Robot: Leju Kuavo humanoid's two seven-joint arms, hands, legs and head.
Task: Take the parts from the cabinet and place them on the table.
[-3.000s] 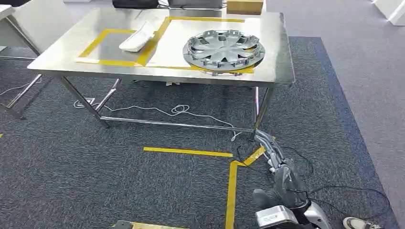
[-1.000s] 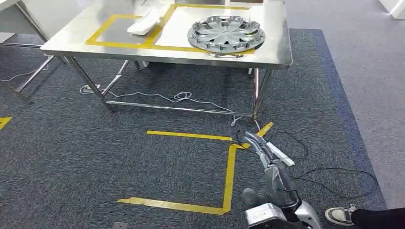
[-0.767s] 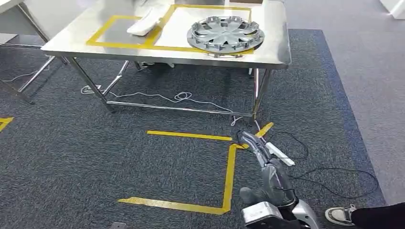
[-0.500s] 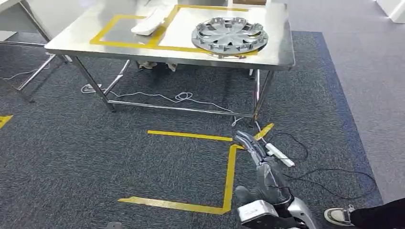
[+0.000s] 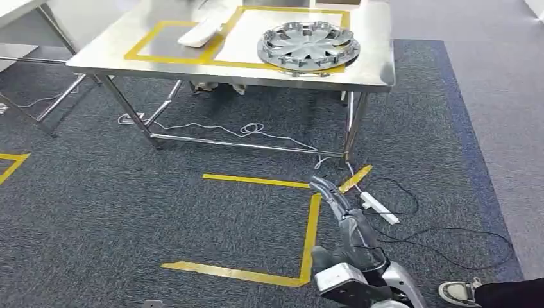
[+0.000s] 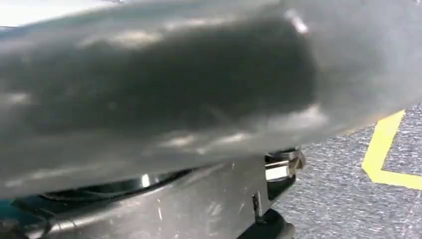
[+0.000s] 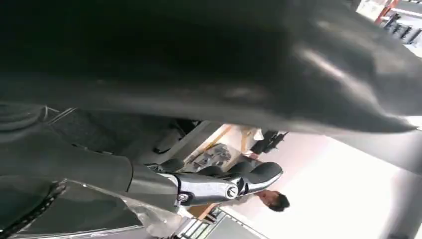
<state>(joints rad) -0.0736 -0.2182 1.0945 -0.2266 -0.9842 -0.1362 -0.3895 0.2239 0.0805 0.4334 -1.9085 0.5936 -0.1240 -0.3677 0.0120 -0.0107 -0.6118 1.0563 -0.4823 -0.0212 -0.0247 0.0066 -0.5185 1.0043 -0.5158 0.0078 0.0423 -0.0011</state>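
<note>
You are looking down from the head view at a steel table (image 5: 375, 64) marked with two yellow-tape rectangles (image 5: 138, 45) that serve as bays for the parts. In the larger bay lies a silver wheel cover (image 5: 308, 43), face down, its near rim overlapping the tape line at the front. A white elongated part (image 5: 202, 32) lies tilted across the strip of tape shared by the two bays, so that it sits partly in the smaller one; its far end is cut off by the top of the picture. Under the table, a thin white cable (image 5: 253, 130) loops across the grey carpet (image 5: 128, 212). Nearer you, yellow floor tape (image 5: 312, 224) forms an angular outline, and a white power strip (image 5: 378, 208) with black leads lies just beside it. Your right hand (image 5: 343, 215) hangs low over the carpet, its fingers (image 5: 326, 190) stretched out together and holding nothing. At the lower right corner a person's shoe (image 5: 457, 292) and dark trouser leg are cut off by the frame. In the left wrist view a blurred grey surface covers most of the picture, with carpet and a yellow tape corner (image 6: 385, 154) beyond it; you cannot tell how the left hand's fingers lie. The right wrist view is dark and blurred in its upper part, but a metal joint, the room and a person's head can be made out below.
</note>
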